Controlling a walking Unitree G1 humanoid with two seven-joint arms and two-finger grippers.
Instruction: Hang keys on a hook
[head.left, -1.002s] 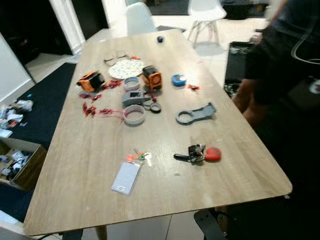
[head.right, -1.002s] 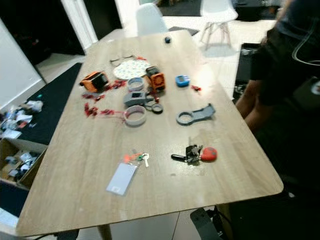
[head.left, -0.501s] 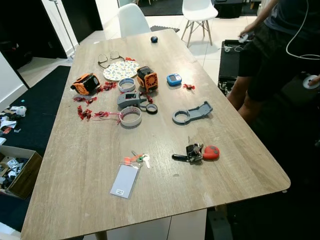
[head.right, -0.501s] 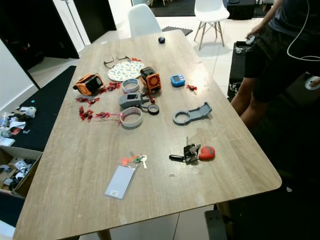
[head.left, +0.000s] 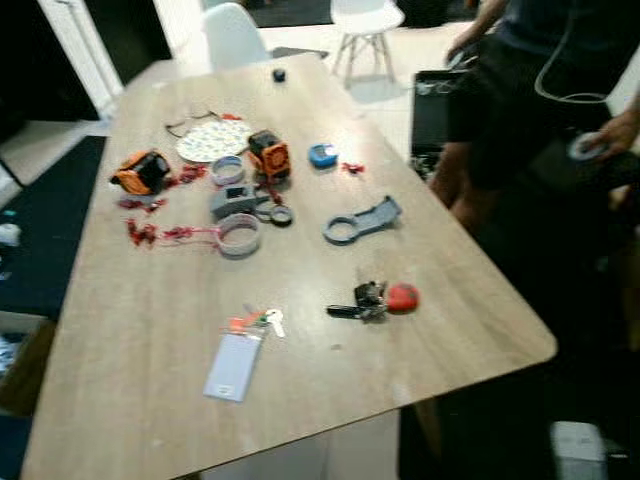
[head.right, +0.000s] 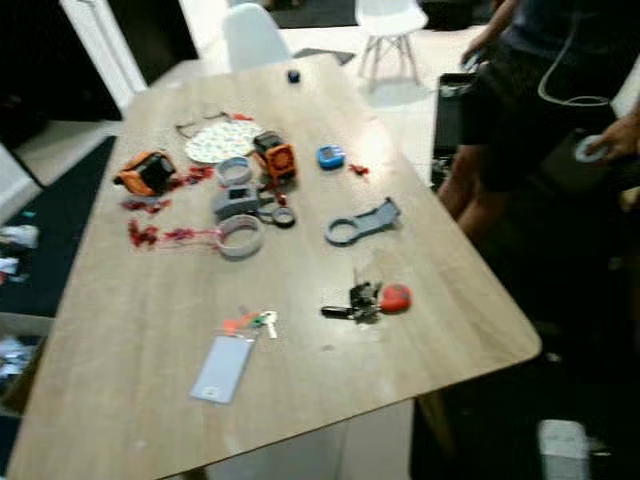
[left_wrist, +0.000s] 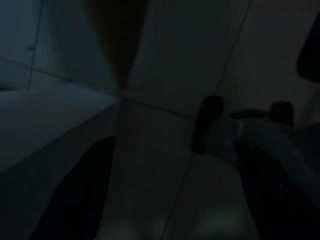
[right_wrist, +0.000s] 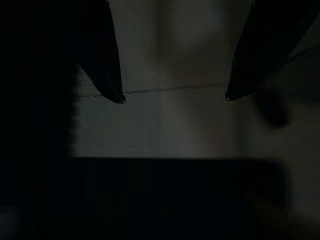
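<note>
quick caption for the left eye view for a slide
Cluttered wooden table with a bunch of keys with a red fob near its right edge, a person standing alongside.

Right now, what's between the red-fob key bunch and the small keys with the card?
Bare wooden table, as the left eye view shows: nothing lies between the red-fob key bunch and the small keys by the card.

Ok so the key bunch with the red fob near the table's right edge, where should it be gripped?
Probably at the dark cluster in the middle of the key bunch, coming straight down from above: it lies flat on the table, red fob to one side, and the middle looks bulkiest.
</note>
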